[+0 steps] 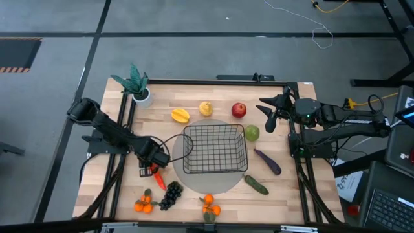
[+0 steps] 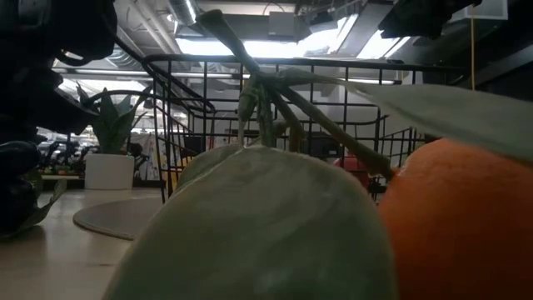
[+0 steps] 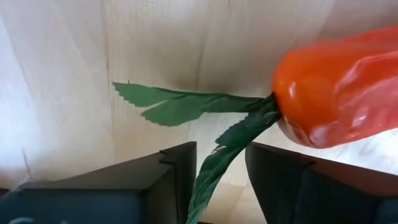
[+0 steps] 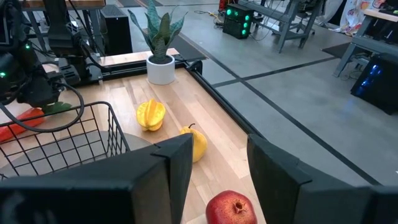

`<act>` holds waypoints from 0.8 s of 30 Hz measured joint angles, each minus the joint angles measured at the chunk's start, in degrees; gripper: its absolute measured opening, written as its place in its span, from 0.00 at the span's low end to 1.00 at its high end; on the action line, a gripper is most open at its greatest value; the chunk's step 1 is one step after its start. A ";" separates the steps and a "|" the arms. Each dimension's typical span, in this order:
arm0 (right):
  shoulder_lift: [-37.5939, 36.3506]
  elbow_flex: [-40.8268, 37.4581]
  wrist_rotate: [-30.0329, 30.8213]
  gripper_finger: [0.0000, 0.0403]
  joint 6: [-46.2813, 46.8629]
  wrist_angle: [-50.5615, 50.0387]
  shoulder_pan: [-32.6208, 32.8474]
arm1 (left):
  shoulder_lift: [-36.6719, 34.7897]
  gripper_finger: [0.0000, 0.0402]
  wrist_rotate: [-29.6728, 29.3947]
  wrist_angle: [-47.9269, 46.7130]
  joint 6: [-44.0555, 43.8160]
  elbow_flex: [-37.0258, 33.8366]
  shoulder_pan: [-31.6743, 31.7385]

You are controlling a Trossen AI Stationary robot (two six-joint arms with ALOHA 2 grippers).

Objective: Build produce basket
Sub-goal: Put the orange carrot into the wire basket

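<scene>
- my left gripper [image 1: 153, 169] is hanging low over the tabletop [image 1: 194, 197] just off the basket's 9 o'clock side, right above the carrot [image 1: 158, 178].
- in my left wrist view the carrot's [image 3: 339, 87] orange body is lying on the wood just ahead of my fingers [image 3: 180, 168], and one of its green leaves [image 3: 214, 171] is trailing into the gap between them.
- my left fingers are standing apart with the leaf between them; they are not clamping anything, and the carrot is resting on the wood.
- the basket [image 1: 215, 149] is sitting on the round grey mat [image 1: 223, 184] at the middle of the tabletop, and nothing is showing inside it.
- my right gripper [image 1: 270, 116] is waiting in the air at about 2 o'clock from the basket, fingers parted and empty.
- the starfruit [image 1: 180, 115] and the yellow pear are lying at the basket's 11 and 12 o'clock, and the red apple [image 1: 239, 110] at 1 o'clock.
- the green pear [image 1: 251, 133] is sitting just beside the basket at 2 o'clock, the eggplant [image 1: 267, 162] at 4 o'clock, the cucumber [image 1: 256, 185] at 5 o'clock.
- the black grapes [image 1: 171, 194] are lying at 7 o'clock, with tangerines [image 1: 143, 205] farther out toward 8 o'clock and another tangerine cluster [image 1: 210, 208] at 6 o'clock.
- the teal plant in its white pot [image 1: 138, 88] is standing at the far 10 o'clock corner.
</scene>
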 joint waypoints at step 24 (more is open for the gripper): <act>0.00 -0.02 0.08 0.37 0.01 0.02 0.02 | -0.46 0.00 -12.83 -28.48 -10.23 17.48 0.00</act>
